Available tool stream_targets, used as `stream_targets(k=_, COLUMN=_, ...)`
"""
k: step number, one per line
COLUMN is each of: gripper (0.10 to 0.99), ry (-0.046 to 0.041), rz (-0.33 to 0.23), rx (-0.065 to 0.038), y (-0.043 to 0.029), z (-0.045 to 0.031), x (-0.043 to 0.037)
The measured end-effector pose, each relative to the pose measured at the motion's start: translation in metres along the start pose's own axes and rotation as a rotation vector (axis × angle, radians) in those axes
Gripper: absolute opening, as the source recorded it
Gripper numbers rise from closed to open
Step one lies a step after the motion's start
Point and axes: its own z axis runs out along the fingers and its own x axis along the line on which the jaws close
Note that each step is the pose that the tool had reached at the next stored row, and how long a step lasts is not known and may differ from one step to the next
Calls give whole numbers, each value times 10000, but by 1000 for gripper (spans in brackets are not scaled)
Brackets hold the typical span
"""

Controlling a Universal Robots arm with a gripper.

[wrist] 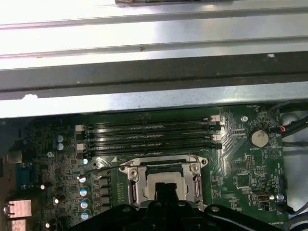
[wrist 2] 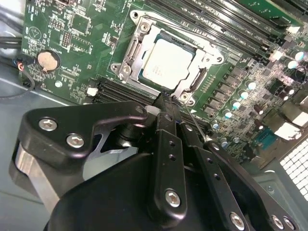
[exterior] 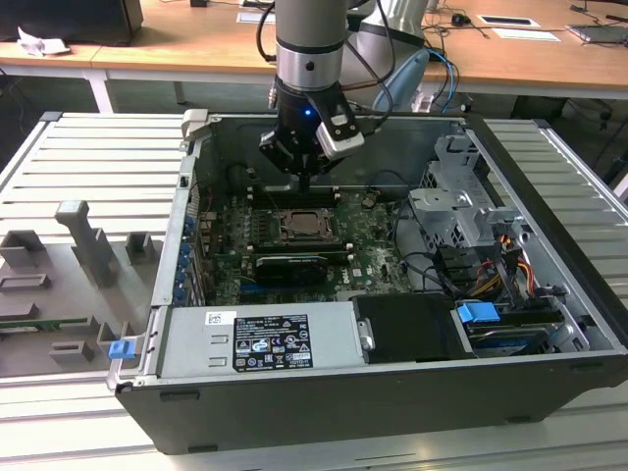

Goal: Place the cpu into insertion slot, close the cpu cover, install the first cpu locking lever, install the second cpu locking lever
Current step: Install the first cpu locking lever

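inside the open case (exterior: 324, 420), my pincer (wrist 2: 168, 101), fingers pressed together on nothing, hovers near the cover (wrist 2: 131, 52), which lies flat over the seated cpu (wrist 2: 166, 60).

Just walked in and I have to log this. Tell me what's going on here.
A robot arm reaches down into an open computer case, its tool poised just above the processor spot on the green board. The chip already lies in place, with its metal frame folded flat over it. A thin wire lever beside the frame looks not yet latched.
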Motion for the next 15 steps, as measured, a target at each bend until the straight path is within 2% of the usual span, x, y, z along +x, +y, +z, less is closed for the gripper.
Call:
stream_targets(k=5, gripper=106, ry=18, rz=-476, rx=-12, y=0, z=0, x=0)
stream_targets(k=11, gripper=106, ry=62, rz=-1656, rx=-41, y=0, z=0, x=1)
stream_targets(k=15, gripper=106, ry=64, rz=-1713, rx=-42, y=-4, z=-1, x=49)
